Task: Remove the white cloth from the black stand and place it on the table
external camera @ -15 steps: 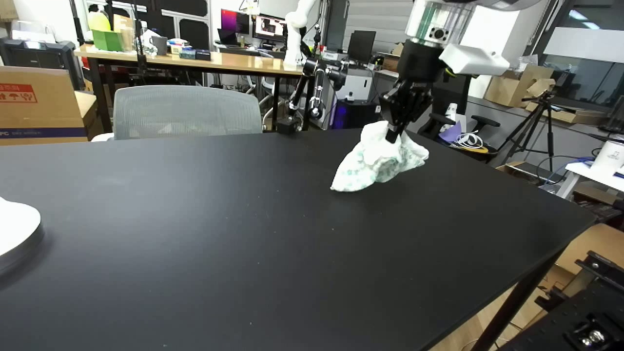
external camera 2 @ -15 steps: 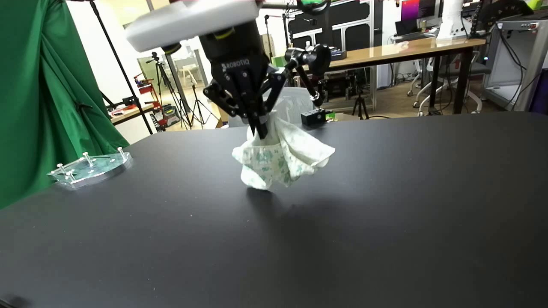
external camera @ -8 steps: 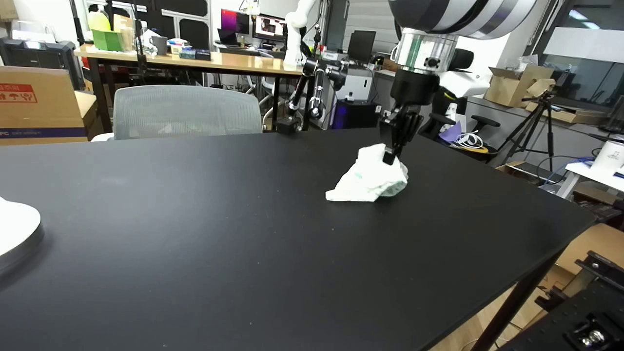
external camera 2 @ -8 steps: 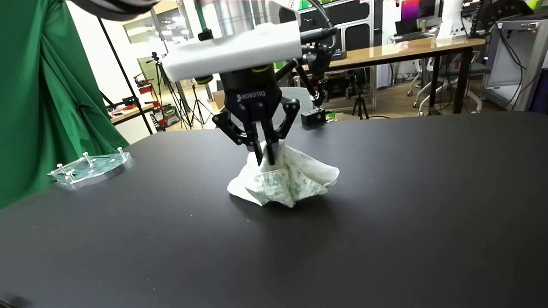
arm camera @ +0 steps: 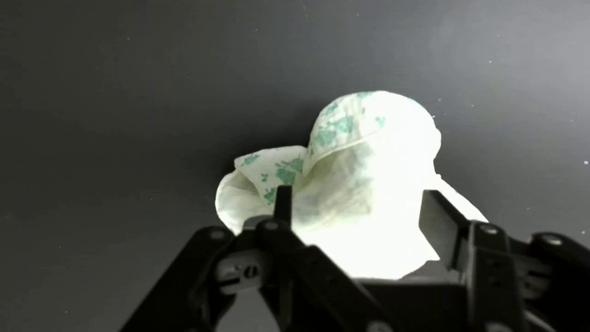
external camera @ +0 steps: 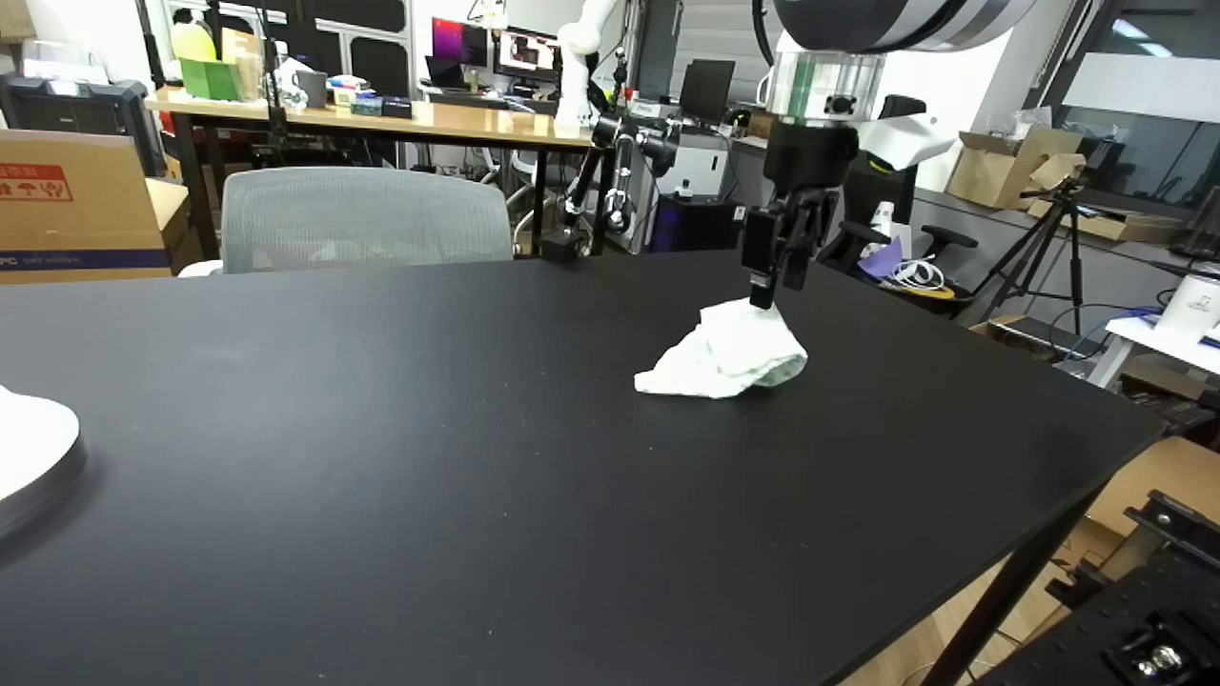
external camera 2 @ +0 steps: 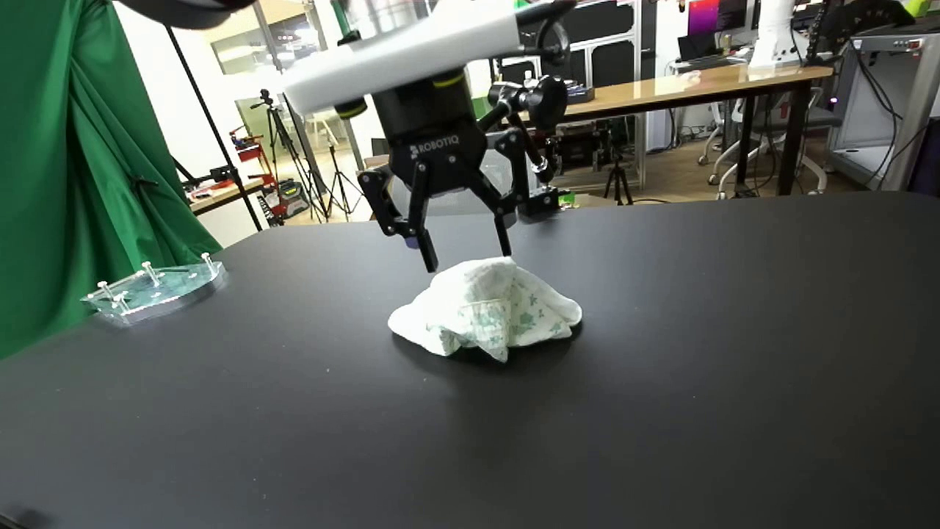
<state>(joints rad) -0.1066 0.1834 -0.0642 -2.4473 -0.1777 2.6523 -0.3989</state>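
The white cloth [external camera 2: 485,301], printed with green leaves, lies in a crumpled mound on the black table [external camera 2: 624,411]. My gripper [external camera 2: 468,261] stands open just above its peak, fingertips wide apart, nothing pinched between them. In the wrist view the cloth [arm camera: 392,184] spreads below and between the spread fingers [arm camera: 438,216], its near part washed out by glare. One fingertip overlaps the top of the cloth [external camera: 729,348] in an exterior view; whether it touches I cannot tell. At the table's far edge is a black stand [external camera: 564,246] with a jointed arm, apart from the cloth.
A clear plate with upright bolts [external camera 2: 158,290] lies at the table's side by a green curtain [external camera 2: 81,162]. A white rounded object [external camera: 33,443] juts in at the left in an exterior view. Behind the far edge stands a grey mesh chair [external camera: 367,219].
My gripper came down with the cloth until it rested on the table. The fingers then spread apart, the cloth was let go, and the gripper rose slightly above it.
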